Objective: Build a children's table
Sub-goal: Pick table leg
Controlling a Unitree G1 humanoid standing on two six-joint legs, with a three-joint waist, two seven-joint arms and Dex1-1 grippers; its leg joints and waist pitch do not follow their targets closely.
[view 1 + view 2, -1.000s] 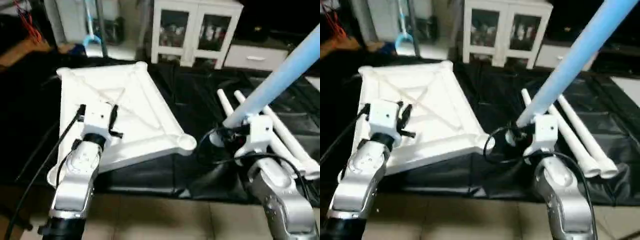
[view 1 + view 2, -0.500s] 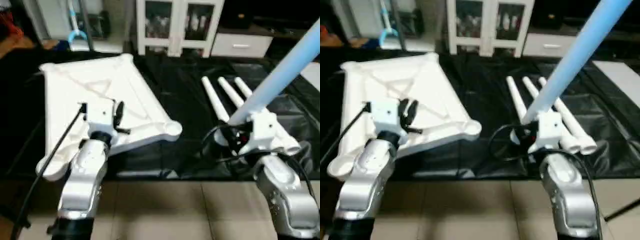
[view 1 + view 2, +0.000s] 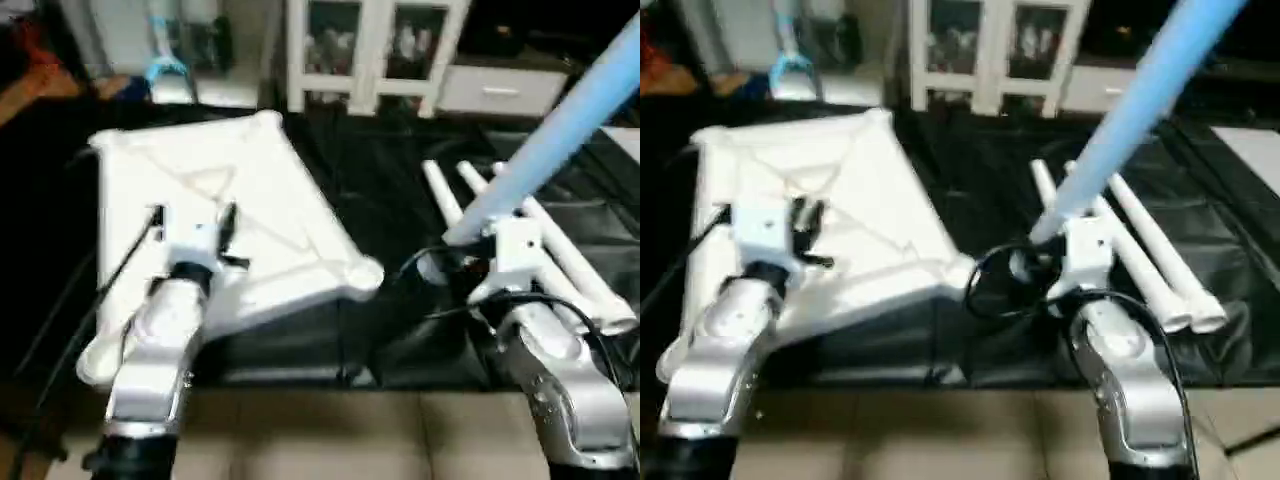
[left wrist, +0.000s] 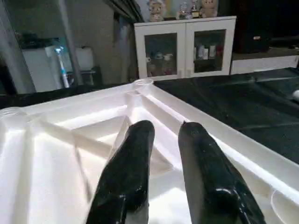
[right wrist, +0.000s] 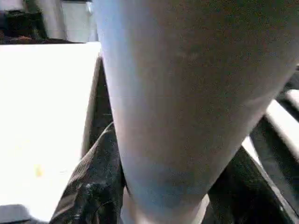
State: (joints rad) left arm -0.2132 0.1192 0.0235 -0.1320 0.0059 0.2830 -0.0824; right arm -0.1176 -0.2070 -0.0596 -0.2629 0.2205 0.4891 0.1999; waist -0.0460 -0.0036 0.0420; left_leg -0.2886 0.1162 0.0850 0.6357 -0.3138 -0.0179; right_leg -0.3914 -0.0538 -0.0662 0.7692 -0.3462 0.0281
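Observation:
The white tabletop [image 3: 250,200] lies upside down on the black cloth, ribs up, with a round corner socket [image 3: 366,273] facing me. Above its near part hovers my left gripper [image 4: 166,127]; its two black fingers [image 4: 131,158] stand a narrow gap apart with nothing between them. My right gripper [image 3: 455,262] is shut on the thick lower end of one table leg [image 3: 560,130], which slants up and to the right, out of the picture. That leg [image 5: 187,93] shows close up in the right wrist view. Three more legs [image 3: 1160,265] lie side by side on the cloth behind the right arm.
The black cloth [image 3: 380,180] covers the work surface, and tiled floor [image 3: 330,430] lies in front of it. A white cabinet with glass doors [image 3: 375,50] stands at the back. A black cable [image 3: 990,285] loops beside my right wrist.
The whole picture has shifted with the head camera. Both grippers have moved a little way at the same height, the right one still holding the leg.

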